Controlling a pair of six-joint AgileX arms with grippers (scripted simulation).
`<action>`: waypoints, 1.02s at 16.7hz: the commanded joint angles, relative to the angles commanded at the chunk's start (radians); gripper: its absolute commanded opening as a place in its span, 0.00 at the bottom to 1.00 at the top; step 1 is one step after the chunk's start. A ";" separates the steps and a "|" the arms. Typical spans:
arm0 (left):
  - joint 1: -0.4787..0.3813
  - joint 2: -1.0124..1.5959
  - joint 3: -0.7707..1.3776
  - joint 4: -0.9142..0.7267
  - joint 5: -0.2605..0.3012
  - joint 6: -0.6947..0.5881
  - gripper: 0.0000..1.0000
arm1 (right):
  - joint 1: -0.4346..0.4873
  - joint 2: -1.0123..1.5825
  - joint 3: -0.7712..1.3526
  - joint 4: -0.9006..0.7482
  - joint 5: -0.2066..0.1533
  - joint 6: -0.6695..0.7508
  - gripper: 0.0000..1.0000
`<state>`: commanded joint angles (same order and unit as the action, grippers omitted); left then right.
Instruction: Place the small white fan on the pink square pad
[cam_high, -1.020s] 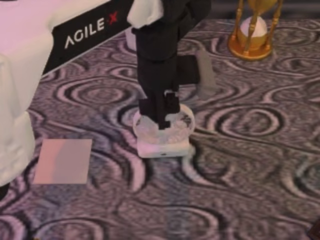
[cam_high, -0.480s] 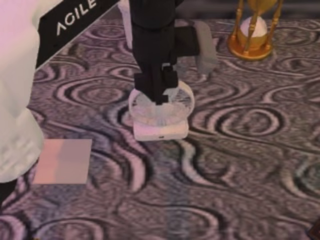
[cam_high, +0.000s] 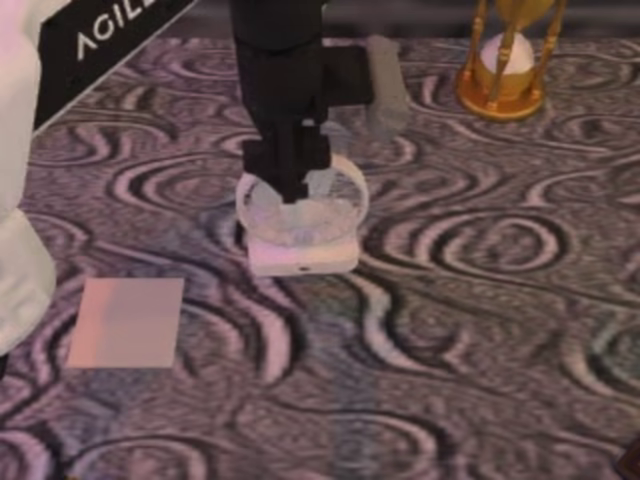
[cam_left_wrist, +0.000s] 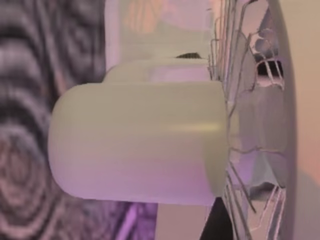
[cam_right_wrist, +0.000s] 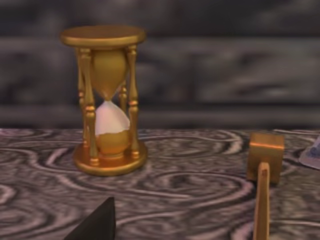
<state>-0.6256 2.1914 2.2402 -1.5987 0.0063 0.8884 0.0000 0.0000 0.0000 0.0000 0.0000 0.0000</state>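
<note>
Top cam: above table (cam_high: 480, 330), looking down. L wrist cam: very close on fan hub (cam_left_wrist: 140, 142), I see cage edge-on. R wrist cam: low, near-level across table, facing hourglass (cam_right_wrist: 106, 100). Top + R wrist share hourglass (cam_high: 505, 60); top + L wrist share fan (cam_high: 300, 215).
</note>
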 joint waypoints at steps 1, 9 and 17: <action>0.024 -0.031 -0.043 0.015 0.000 0.025 0.00 | 0.000 0.000 0.000 0.000 0.000 0.000 1.00; 0.290 -0.383 -0.582 0.182 0.005 0.317 0.00 | 0.000 0.000 0.000 0.000 0.000 0.000 1.00; 0.411 -0.537 -0.790 0.251 0.005 0.456 0.00 | 0.000 0.000 0.000 0.000 0.000 0.000 1.00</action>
<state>-0.2147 1.6546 1.4503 -1.3473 0.0116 1.3445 0.0000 0.0000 0.0000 0.0000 0.0000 0.0000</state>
